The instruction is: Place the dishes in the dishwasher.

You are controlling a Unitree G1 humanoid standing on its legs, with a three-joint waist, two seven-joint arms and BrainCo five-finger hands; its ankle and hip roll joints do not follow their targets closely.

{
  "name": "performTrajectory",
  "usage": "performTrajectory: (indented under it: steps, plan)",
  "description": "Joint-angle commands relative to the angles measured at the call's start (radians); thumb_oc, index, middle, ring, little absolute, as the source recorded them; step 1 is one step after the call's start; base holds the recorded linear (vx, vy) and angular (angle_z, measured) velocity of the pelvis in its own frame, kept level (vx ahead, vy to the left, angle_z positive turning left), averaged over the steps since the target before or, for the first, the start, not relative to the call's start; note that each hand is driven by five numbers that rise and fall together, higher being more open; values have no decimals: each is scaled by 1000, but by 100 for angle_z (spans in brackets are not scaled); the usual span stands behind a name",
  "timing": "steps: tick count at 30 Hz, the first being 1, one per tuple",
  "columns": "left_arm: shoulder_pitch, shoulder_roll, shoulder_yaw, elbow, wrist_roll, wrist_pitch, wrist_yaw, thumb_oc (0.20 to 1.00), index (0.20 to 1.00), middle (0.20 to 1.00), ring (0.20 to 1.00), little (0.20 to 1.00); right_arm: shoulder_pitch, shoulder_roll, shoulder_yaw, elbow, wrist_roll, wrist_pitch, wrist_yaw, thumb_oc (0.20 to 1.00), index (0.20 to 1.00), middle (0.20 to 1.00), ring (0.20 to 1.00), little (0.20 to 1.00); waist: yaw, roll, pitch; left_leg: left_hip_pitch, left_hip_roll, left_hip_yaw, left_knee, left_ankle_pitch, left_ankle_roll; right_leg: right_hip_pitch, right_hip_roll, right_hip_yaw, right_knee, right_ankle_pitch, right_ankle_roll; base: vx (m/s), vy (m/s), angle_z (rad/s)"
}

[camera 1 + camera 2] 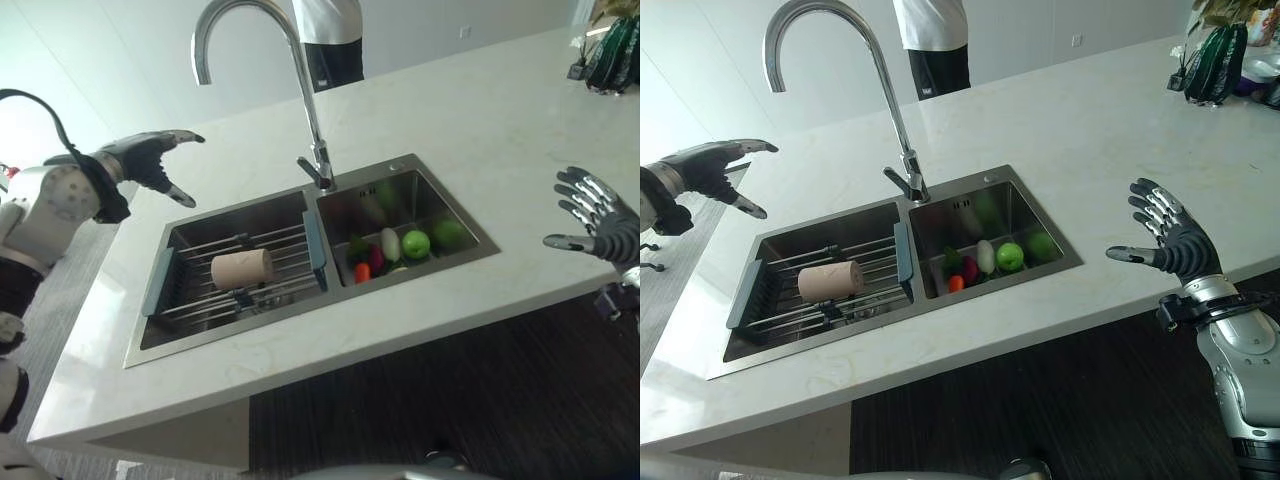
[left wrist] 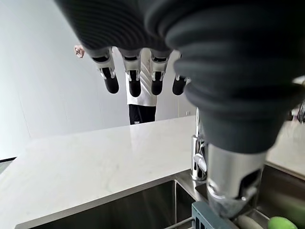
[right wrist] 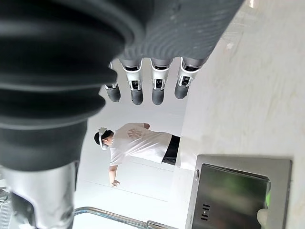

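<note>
On the pale marble-look countertop (image 1: 1060, 150) we see a stainless double-bowl sink (image 1: 1040, 205) with a tall arched chrome faucet (image 1: 895, 110) behind the divider. Left bowl has a wire drying rack (image 1: 200, 285) with blue-grey end rails spanning it; a beige, matte, cylindrical cup (image 1: 830, 281) lies on its side on the rack wires, open end toward the divider. Right bowl holds smooth rounded produce: a green apple (image 1: 1010, 256), a white elongated piece (image 1: 985, 255), a small red piece (image 1: 956, 284), darker items beside them we can't identify.

Our left hand (image 1: 150, 158) hovers above the counter left of the sink, holding nothing, fingers extended and loosely spread, thumb apart. Our right hand (image 1: 1170, 235) is raised over the counter's front edge right of the sink, palm toward the sink, fingers splayed, empty. A person (image 1: 932, 40) in a white top stands beyond the counter.
</note>
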Motion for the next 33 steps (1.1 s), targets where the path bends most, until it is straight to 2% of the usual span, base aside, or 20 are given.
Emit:
performTrajectory:
  steps: [1, 3, 9, 14, 19, 22, 26, 33]
  plan:
    - [-66, 20, 56, 52, 55, 52, -31, 1000, 1000, 1000, 1000, 1000, -82, -39, -8, -16, 19, -53, 15, 1000, 1000, 1000, 1000, 1000, 17, -36, -31, 34, 56, -68, 3, -53, -55, 51, -5, 11, 2, -114, 78, 0, 0, 0]
    - [-61, -29, 52, 80, 65, 86, -33, 1000, 1000, 1000, 1000, 1000, -86, -34, 1, -13, -7, -56, 20, 1000, 1000, 1000, 1000, 1000, 16, -43, -31, 34, 57, -71, 3, -53, -52, 54, -2, 9, 2, -117, 76, 0, 0, 0]
    - [-4, -128, 98, 157, 117, 128, -26, 1000, 1000, 1000, 1000, 1000, -77, -17, -16, -11, -28, -50, 32, 1000, 1000, 1000, 1000, 1000, 11, -60, -32, 33, 60, -75, 3, -55, -49, 56, -2, 5, 2, -119, 74, 5, 1, 0]
    - [38, -153, 141, 221, 144, 135, -7, 1000, 1000, 1000, 1000, 1000, -59, -14, -53, -18, -35, -56, 28, 1000, 1000, 1000, 1000, 1000, 5, -65, -26, 31, 61, -73, 3, -57, -50, 54, -4, 7, 2, -120, 75, 25, 10, 0]
    - [91, -158, 204, 276, 155, 145, 92, 1000, 1000, 1000, 1000, 1000, -33, -23, -99, -18, -47, -64, 39, 1000, 1000, 1000, 1000, 1000, -2, -69, -20, 31, 64, -66, 3, -56, -53, 51, -7, 10, 2, -120, 77, 76, 45, 0]
    - [121, -174, 249, 293, 174, 178, 149, 1000, 1000, 1000, 1000, 1000, -20, -32, -126, -17, -55, -79, 54, 1000, 1000, 1000, 1000, 1000, -5, -77, -14, 24, 66, -62, 3, -54, -56, 43, -7, 17, 2, -119, 77, 78, 72, -1]
    - [122, -201, 252, 294, 191, 188, 191, 1000, 1000, 1000, 1000, 1000, -40, -55, -125, -25, -58, -77, 43, 1000, 1000, 1000, 1000, 1000, -3, -91, -1, 2, 64, -70, 3, -56, -55, 22, -9, 33, 2, -119, 79, 22, 67, -1]
    - [102, -224, 227, 286, 196, 197, 205, 1000, 1000, 1000, 1000, 1000, -24, -58, -130, -34, -74, -91, 44, 1000, 1000, 1000, 1000, 1000, -13, -101, 9, -2, 63, -60, 3, -60, -53, 11, -13, 51, 2, -116, 84, 38, 37, 0]
